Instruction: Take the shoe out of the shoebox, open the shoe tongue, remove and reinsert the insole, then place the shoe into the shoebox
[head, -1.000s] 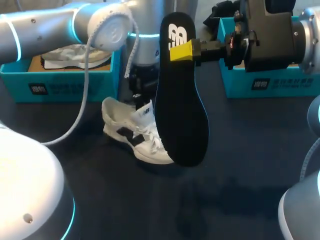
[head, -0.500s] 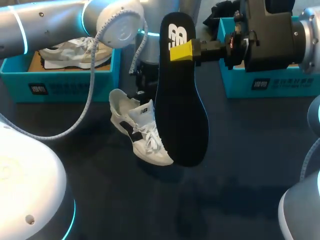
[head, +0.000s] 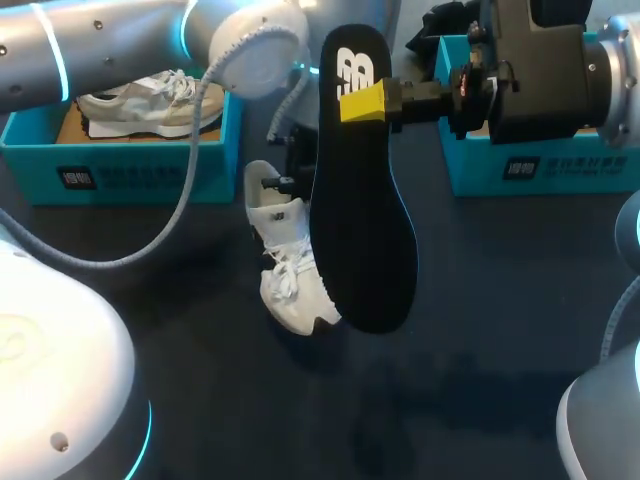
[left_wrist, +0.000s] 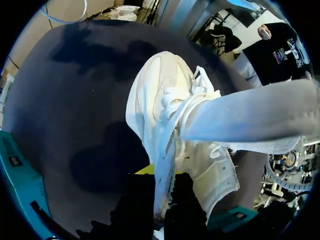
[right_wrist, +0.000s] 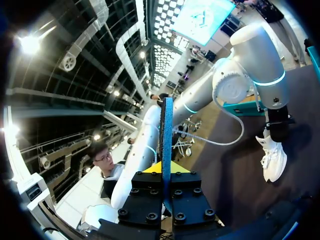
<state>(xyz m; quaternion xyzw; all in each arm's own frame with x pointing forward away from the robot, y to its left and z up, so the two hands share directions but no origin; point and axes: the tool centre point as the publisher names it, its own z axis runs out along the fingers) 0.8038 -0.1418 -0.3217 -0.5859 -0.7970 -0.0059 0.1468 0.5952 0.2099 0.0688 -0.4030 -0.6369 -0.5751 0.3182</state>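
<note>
**Operator:** Where does my head view sit?

**Describer:** Your head view sits above and behind the robot. It looks down on the dark table (head: 480, 400), with the black insole (head: 360, 200) close to the lens.

**Operator:** And my wrist views?

**Describer:** Your left wrist view is very near the white shoe (left_wrist: 170, 110) and faces down onto the table. Your right wrist view looks along the insole's thin edge and out across the table.

**Operator:** What do they share?

**Describer:** All three views show the shoe. Your head and right wrist views also share the insole and the left arm (head: 100, 40).
</note>
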